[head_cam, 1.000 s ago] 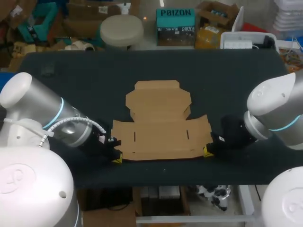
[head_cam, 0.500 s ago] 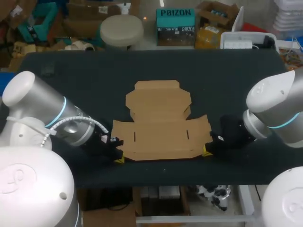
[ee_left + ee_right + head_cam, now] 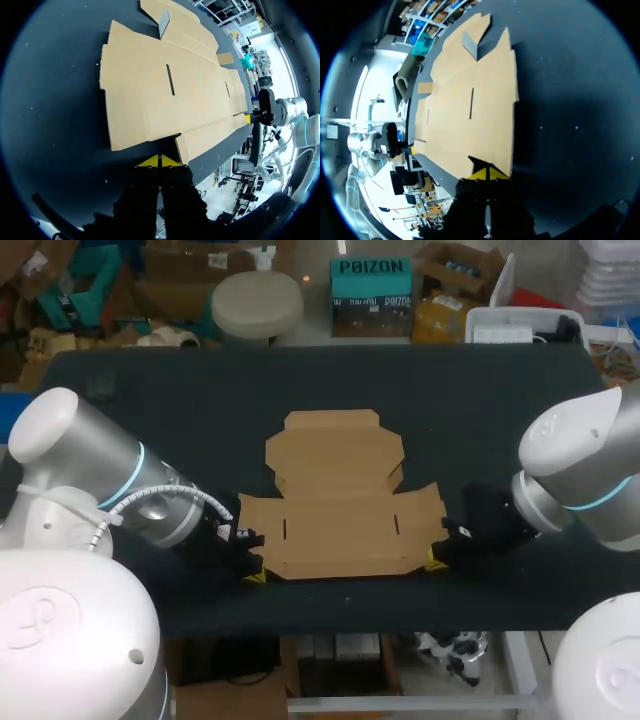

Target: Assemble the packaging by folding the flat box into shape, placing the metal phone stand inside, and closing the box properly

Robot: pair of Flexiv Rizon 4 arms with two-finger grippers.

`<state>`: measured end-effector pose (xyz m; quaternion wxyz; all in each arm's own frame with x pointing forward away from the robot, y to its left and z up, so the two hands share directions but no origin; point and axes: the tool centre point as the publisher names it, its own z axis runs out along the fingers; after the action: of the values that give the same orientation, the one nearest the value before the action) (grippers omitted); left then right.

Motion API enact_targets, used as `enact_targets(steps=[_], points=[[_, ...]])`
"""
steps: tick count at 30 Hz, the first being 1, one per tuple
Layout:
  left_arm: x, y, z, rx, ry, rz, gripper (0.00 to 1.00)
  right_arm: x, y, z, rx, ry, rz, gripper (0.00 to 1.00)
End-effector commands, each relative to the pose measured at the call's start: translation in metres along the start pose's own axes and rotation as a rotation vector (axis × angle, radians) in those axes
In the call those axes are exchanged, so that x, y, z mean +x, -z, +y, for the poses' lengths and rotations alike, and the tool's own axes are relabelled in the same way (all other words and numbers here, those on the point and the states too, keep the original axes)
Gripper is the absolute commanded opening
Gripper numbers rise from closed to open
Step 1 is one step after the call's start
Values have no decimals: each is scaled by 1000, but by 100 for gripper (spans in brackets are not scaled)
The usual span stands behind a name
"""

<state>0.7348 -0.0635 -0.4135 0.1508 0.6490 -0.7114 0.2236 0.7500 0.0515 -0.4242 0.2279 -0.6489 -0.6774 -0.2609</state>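
A flat brown cardboard box blank (image 3: 335, 510) lies unfolded in the middle of the dark table, its lid panel toward the far side. My left gripper (image 3: 252, 575) sits low at the blank's near left corner. In the left wrist view its yellow tips (image 3: 160, 161) are pressed together and shut, right against the near edge of the cardboard (image 3: 170, 95). My right gripper (image 3: 435, 558) is at the near right corner. It is shut too, and its tips (image 3: 489, 173) touch the edge of the cardboard (image 3: 470, 105). Neither gripper holds anything.
The table's front edge (image 3: 340, 625) runs close behind both grippers. Bare dark tabletop (image 3: 150, 410) stretches to the left, the right and the far side of the blank.
My left arm has crept a little to the right, bringing its gripper closer against the blank's near left corner. The right arm and the cardboard have hardly moved.
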Motion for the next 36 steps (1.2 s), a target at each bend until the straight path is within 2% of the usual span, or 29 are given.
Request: enact_targets(steps=[1,36], points=[[4,0,-1,-1,-2,-17,0,2,3,-1,2,2,0,0],[18,4,-7,-12,-46,-73,0,19,0,0,-1,20,-38,0]])
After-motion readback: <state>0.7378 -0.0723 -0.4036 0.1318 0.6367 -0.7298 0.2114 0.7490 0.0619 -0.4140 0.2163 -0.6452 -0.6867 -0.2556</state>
